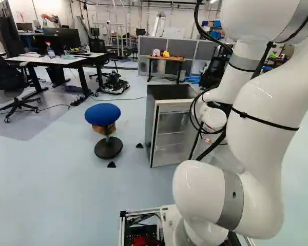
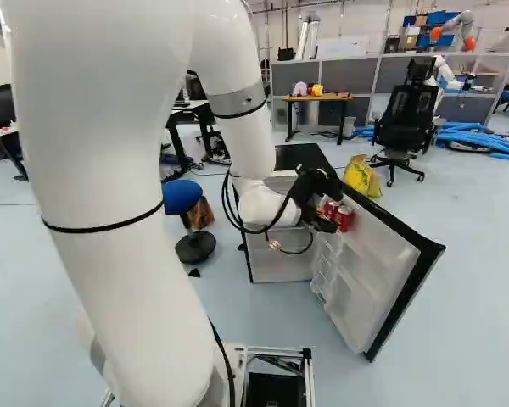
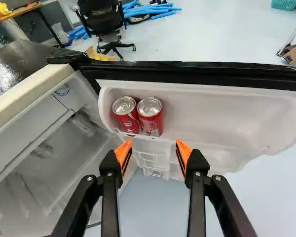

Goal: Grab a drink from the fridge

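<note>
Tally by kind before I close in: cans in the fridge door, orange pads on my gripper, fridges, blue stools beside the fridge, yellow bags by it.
Red cans: 2
Orange pads: 2
Fridge: 1
Blue stool: 1
Yellow bag: 1
Total: 7

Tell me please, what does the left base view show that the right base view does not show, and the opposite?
Only the left base view: the spray bottle on the desk.

Only the right base view: the two red cans, the open fridge door that holds them, and the yellow bag.

Both: the fridge, the blue stool, the small wooden table and the white arm.
</note>
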You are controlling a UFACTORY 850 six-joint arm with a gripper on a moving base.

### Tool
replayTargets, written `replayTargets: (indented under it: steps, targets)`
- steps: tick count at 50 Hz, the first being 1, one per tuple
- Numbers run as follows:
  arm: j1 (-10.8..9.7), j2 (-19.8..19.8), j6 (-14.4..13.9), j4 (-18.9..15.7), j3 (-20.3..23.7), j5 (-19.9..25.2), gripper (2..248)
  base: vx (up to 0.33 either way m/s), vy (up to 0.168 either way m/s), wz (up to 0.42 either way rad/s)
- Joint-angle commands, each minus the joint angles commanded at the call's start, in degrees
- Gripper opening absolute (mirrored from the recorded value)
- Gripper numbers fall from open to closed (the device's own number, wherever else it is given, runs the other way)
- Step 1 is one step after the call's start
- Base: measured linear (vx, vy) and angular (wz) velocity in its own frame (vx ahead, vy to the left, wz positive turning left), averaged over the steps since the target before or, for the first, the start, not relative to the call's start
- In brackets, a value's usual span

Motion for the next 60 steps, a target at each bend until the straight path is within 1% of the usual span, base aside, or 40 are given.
replayTargets:
  steps: [24,44,60]
  targets:
    - [-1.8,-2.0,0.0,0.0,-2.4,0.0,143,0.0,0.0,0.0]
    - [-1.5,-3.3,0.0,0.0,-4.0,0.0,143,0.0,0.0,0.0]
    - [-1.9,-4.5,0.0,0.0,-5.5,-0.2,143,0.0,0.0,0.0]
